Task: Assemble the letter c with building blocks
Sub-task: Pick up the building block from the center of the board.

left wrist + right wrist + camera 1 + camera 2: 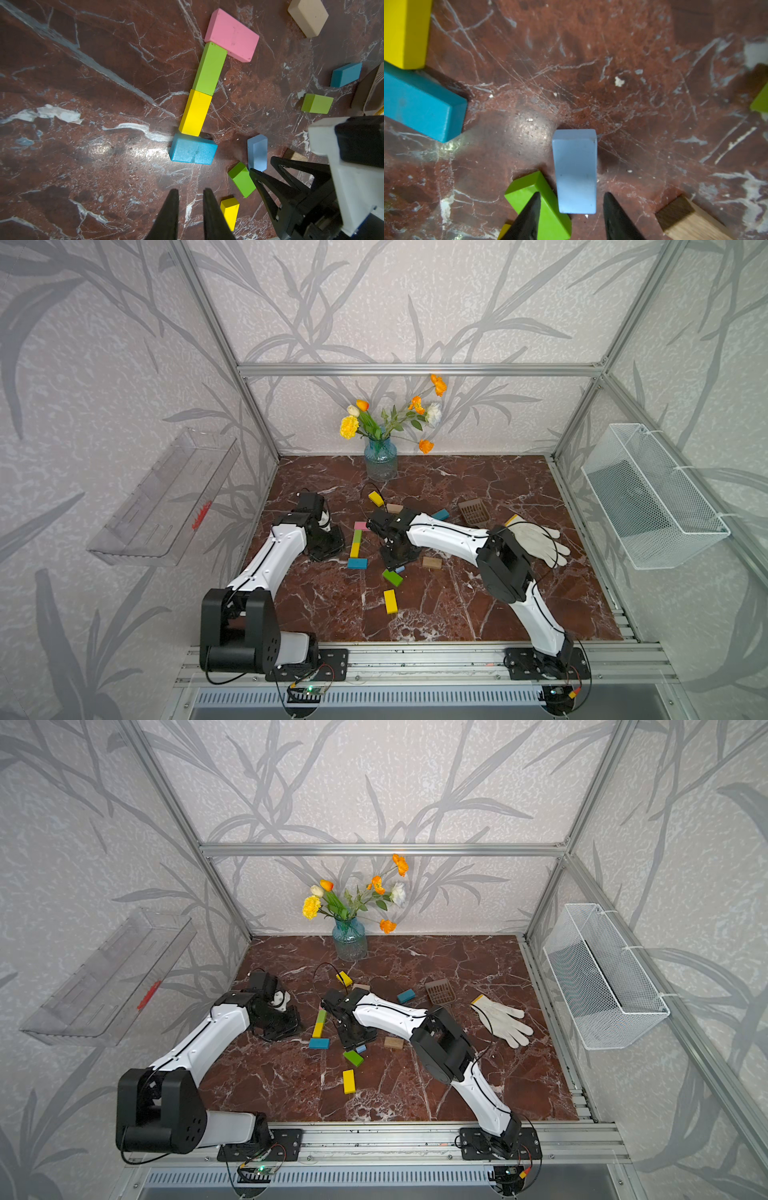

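1. Nearest, centre of the marble table (pixel 478 614): a lone yellow block (pixel 390 600). Just beyond it lies a lime block (pixel 392 577), skewed.
2. Likely target: the light-blue block (pixel 575 172), just beside the lime one and near-right of the built column. Whether it lies flat or on edge is hard to judge from these angles.
3. Right gripper (pixel 572 194): the jaws are partly open and straddle one end of the light-blue block. There is a gap on each side and nothing is held. One fingertip (pixel 536 199) hangs over the lime block and may land on it.
4. Handling, my judgement: small painted wood, so light and rigid. The faces are smooth and could skid on polished marble. Pinch across the two long sides, mid-length and square, to stop it twisting.
5. Right arm: reaches from the near-right base in to centre, wrist bent down.
6. The C so far, left of centre: a teal block (pixel 357 563) lies crosswise at the near end. Beyond it a yellow piece (pixel 355 548) and a green piece (pixel 357 536) run end to end. A pink block (pixel 360 525) caps the far end.
7. Left gripper (pixel 191 190): left of the column and clear of the table. The jaws show only a narrow slit and are empty. The arm stretches up from the near-left base, wrist folded down.
8. Right of the right gripper lies a wooden block (pixel 432 562). Farther off are spares: a tan block (pixel 394 508), a second teal block (pixel 440 514) and a far yellow block (pixel 376 498).
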